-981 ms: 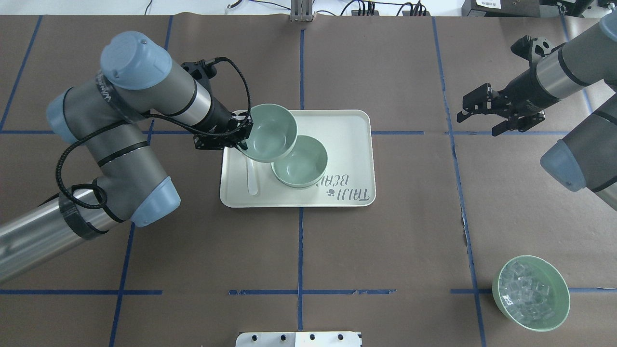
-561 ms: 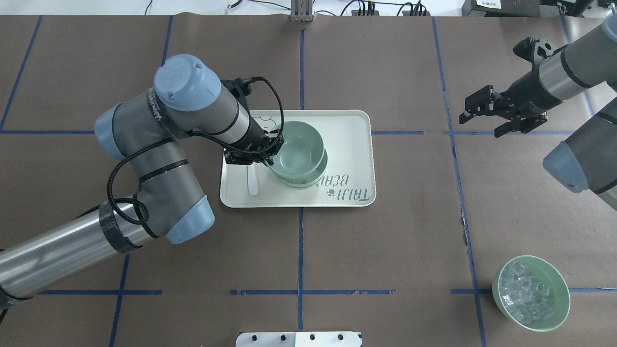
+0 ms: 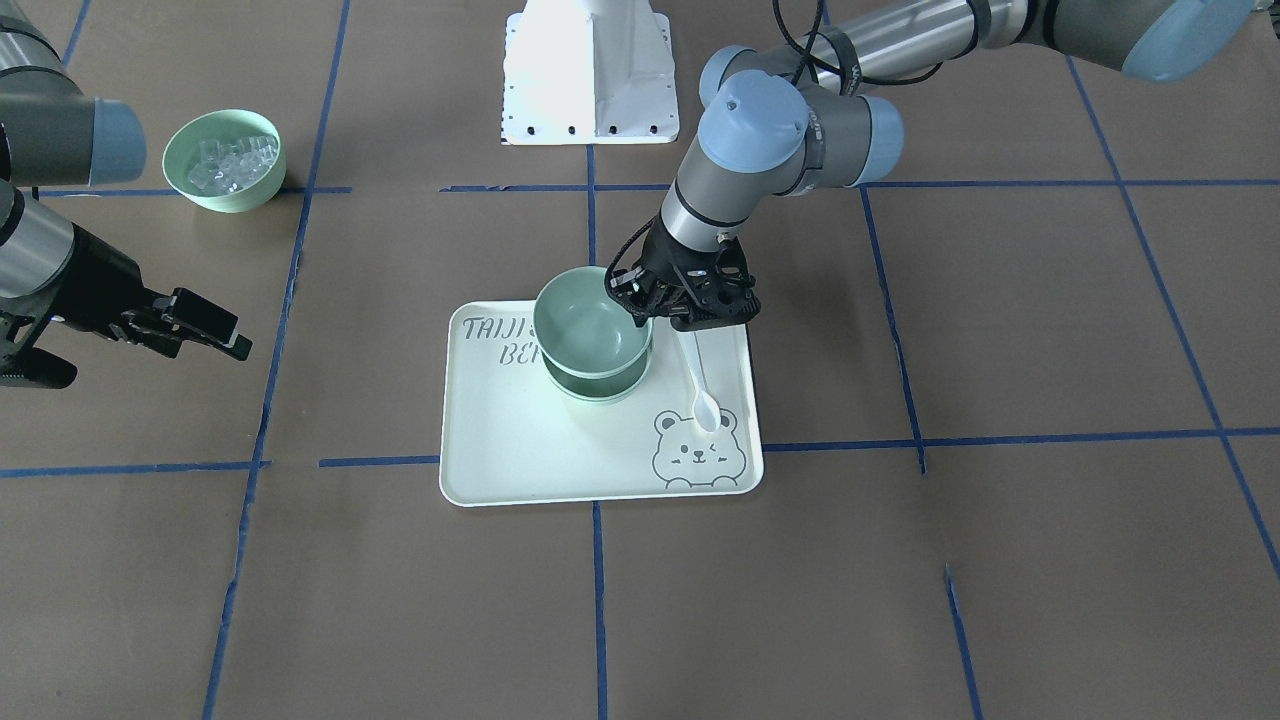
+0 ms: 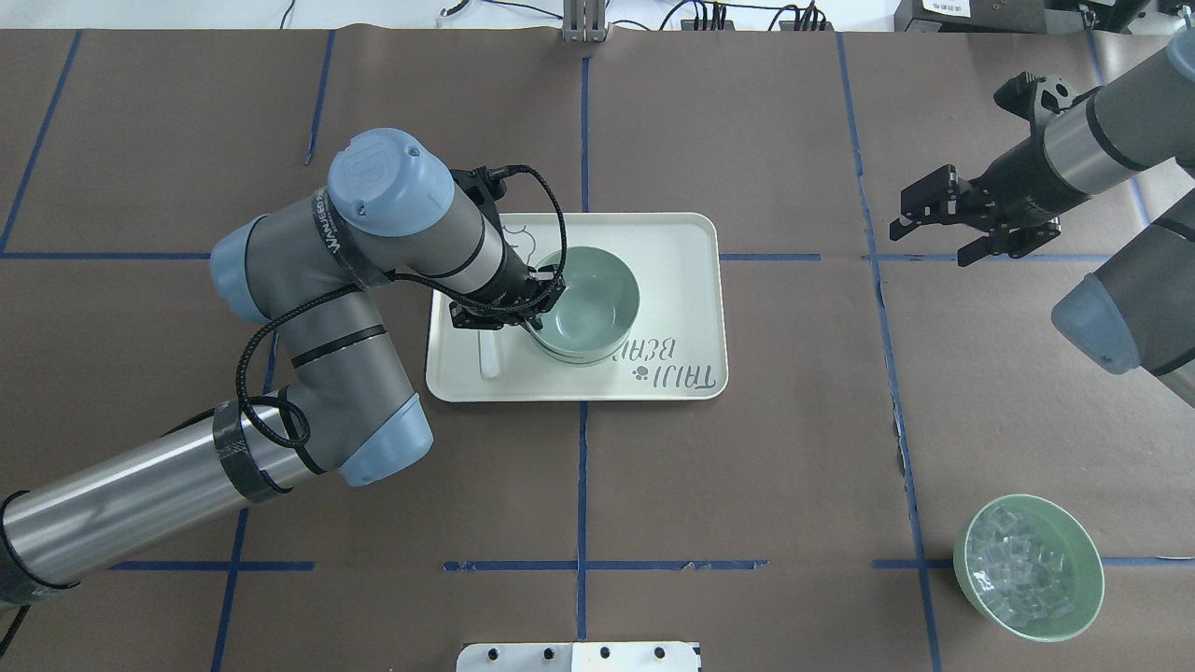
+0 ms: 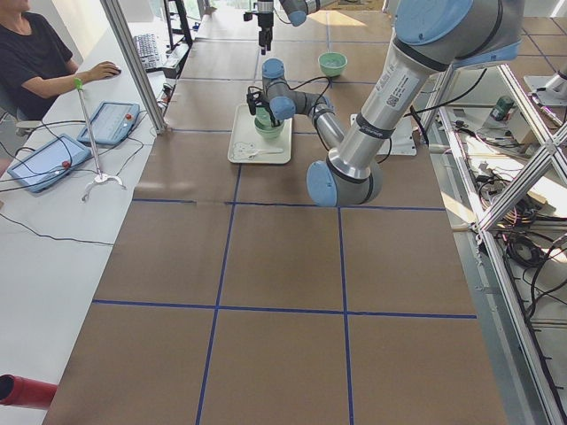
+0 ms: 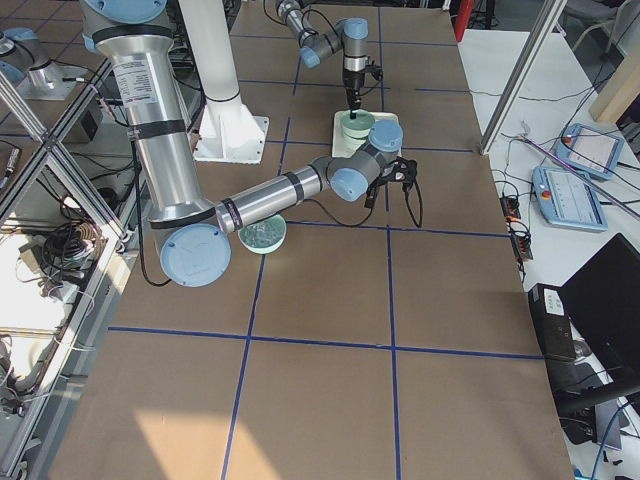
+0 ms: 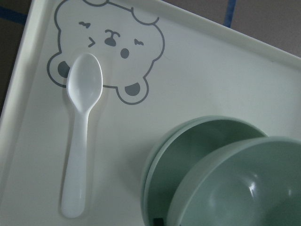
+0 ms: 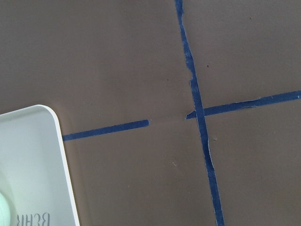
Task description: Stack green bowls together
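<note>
Front view: the left gripper (image 3: 645,300) was clamped on the robot-side rim of the top bowl (image 3: 588,318), which was held just above the lower bowl (image 3: 597,386) on the cream tray (image 3: 500,455), a white spoon (image 3: 700,385) lying just beside them. Overhead: vs 1 s ago, when the held bowl hung off to one side and overlapped only the lower one's edge, and 0.6 s ago, when it was nearly lined up, it was now centred but still raised, w/ rims nearly concentric. So the nesting looked not yet done, w/ the lowering and release left, I'd judge. The right gripper (image 4: 929,245) sat well apart past the tray, jaws apart and empty, approx. where it had been. Left side view: stack small and far, too small to tell the grip. Right side view: same, no extra info. Left wrist cam: top bowl was tilted slightly above the lower one, not yet seated; spoon bowl-end rested on the bear print. Right wrist cam: only a tray corner and blue tape lines. Count: 2 plain green bowls seen for sure; the lower one's rim looked doubled, poss. a 3rd nested, couldn't tell. 1 ice bowl (image 4: 1028,567) far off, 1 spoon, 1 tray, 2 arms.
</note>
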Motion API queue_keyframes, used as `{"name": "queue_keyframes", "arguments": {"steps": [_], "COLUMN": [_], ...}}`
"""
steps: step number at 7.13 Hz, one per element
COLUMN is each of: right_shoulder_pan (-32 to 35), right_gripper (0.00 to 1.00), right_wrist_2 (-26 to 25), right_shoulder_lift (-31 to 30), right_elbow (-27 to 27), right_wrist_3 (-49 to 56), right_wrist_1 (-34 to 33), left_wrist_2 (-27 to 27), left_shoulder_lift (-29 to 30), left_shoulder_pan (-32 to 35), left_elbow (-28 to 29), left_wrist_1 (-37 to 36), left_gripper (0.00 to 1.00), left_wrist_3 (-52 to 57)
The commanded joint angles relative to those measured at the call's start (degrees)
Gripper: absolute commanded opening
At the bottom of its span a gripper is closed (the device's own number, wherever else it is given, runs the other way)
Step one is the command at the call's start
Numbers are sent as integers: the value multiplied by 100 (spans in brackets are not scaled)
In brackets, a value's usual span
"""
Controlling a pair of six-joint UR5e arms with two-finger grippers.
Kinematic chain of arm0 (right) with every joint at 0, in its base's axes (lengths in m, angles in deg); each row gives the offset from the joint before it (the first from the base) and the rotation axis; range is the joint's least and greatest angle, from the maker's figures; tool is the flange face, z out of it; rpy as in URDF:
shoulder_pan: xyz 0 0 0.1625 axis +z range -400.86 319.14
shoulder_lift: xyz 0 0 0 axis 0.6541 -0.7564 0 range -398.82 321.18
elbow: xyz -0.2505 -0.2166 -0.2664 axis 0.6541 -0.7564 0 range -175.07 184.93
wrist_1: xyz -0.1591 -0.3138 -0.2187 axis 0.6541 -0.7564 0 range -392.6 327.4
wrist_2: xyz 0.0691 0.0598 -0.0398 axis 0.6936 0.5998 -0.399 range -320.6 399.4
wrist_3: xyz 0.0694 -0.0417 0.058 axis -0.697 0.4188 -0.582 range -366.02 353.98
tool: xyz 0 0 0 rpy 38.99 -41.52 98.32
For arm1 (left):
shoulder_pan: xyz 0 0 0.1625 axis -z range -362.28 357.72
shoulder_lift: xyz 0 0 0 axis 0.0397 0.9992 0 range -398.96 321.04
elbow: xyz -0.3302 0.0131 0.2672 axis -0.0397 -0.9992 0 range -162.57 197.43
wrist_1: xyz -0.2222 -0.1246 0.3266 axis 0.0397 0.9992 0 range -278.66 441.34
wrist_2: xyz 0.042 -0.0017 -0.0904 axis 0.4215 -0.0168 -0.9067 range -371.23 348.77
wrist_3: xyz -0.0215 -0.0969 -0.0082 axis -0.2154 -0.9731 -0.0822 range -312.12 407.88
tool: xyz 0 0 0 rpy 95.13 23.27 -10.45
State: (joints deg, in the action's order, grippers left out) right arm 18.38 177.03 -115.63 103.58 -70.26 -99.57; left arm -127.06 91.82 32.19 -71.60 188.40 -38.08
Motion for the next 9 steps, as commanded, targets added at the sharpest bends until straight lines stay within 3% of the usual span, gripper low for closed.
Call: {"name": "queue_keyframes", "arguments": {"steps": [1,3,4,5,8,9], "right_shoulder_pan": [0,0,0,0,0,113], "right_gripper": [100,100,100,100,100,100], "right_wrist_2": [0,0,0,0,0,9], "right_shoulder_lift": [0,0,0,0,0,0], "right_elbow": [-4,-4,-4,-4,-21,-21], "right_wrist_3": [0,0,0,0,0,17], "right_wrist_1": [0,0,0,0,0,-43], "left_wrist_2": [209,210,218,349,447,430], "left_shoulder_lift": [17,17,17,35,-43,-496], "left_shoulder_pan": [7,7,7,-1,60,86], "left_elbow": [78,96,96,96,-26,-515], "left_wrist_1": [69,70,78,96,79,44], "left_gripper": [0,0,18,97,100,100], "left_wrist_3": [18,18,18,97,185,594]}}
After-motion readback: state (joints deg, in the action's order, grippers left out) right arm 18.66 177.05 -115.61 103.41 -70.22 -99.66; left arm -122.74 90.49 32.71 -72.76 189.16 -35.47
